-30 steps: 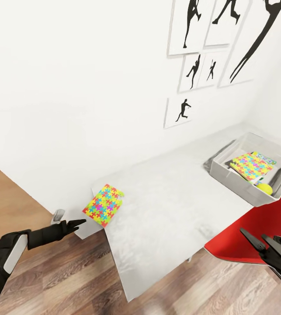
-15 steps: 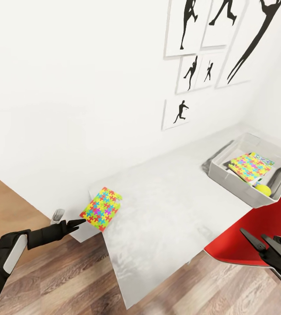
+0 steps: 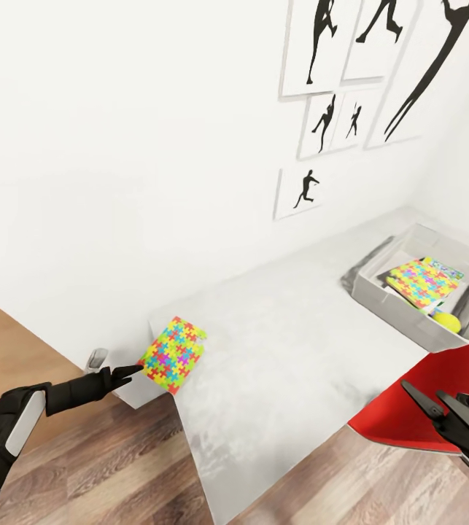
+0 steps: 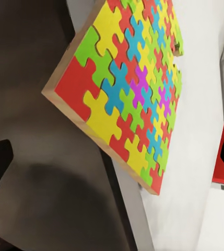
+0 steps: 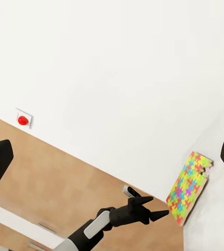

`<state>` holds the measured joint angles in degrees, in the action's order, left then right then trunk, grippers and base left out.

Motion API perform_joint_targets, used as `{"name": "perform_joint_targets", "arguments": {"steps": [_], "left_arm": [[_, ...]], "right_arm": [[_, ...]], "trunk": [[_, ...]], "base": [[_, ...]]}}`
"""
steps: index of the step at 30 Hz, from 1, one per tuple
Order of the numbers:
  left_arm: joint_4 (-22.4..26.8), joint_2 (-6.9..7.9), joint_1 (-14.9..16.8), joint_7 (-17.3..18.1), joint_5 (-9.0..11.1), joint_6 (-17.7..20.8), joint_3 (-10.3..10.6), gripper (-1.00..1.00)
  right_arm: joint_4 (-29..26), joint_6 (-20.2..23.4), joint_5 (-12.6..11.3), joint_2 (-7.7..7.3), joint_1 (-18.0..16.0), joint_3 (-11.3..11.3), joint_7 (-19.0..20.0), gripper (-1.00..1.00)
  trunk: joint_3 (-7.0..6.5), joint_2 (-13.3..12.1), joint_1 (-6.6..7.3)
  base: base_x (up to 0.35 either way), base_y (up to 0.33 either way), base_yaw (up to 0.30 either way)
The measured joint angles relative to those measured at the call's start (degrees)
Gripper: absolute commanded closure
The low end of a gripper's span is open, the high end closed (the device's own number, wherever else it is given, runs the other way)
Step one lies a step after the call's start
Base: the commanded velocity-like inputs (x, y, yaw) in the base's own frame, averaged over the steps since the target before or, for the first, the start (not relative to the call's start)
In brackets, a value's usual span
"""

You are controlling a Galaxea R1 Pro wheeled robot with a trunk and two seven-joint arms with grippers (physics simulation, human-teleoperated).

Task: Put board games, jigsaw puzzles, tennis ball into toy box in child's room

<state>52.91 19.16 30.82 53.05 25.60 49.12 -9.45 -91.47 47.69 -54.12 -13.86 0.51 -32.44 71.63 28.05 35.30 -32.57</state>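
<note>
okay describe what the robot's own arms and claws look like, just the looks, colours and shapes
Both arms are mostly matte black. The left arm has a light grey oblong panel on its forearm and a paler grey segment lower down. The left claw tapers to slim, pointed black fingers. The right claw has long, angular black fingers ending in sharp tips. No cables or markings show.

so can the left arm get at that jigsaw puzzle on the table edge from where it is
Probably yes. The left gripper has its fingers right at the near corner of the jigsaw puzzle, which overhangs the table edge, and nothing sits between them.
</note>
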Motion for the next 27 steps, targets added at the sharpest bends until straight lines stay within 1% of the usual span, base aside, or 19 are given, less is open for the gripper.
{"name": "perform_joint_targets", "arguments": {"steps": [8, 27], "left_arm": [[0.0, 0.00, 0.0, 0.1, 0.0, 0.0, 0.0, -1.00], [0.0, 0.02, 0.0, 0.1, 0.0, 0.0, 0.0, -1.00]], "right_arm": [[0.0, 0.0, 0.0, 0.00, 0.0, 0.0, 0.0, -1.00], [0.0, 0.0, 0.0, 0.00, 0.0, 0.0, 0.0, -1.00]], "trunk": [[-0.15, 0.0, -0.01], [-0.18, 0.0, -0.01]], "base": [[0.016, 0.010, -0.038], [0.017, -0.013, -0.002]]}}
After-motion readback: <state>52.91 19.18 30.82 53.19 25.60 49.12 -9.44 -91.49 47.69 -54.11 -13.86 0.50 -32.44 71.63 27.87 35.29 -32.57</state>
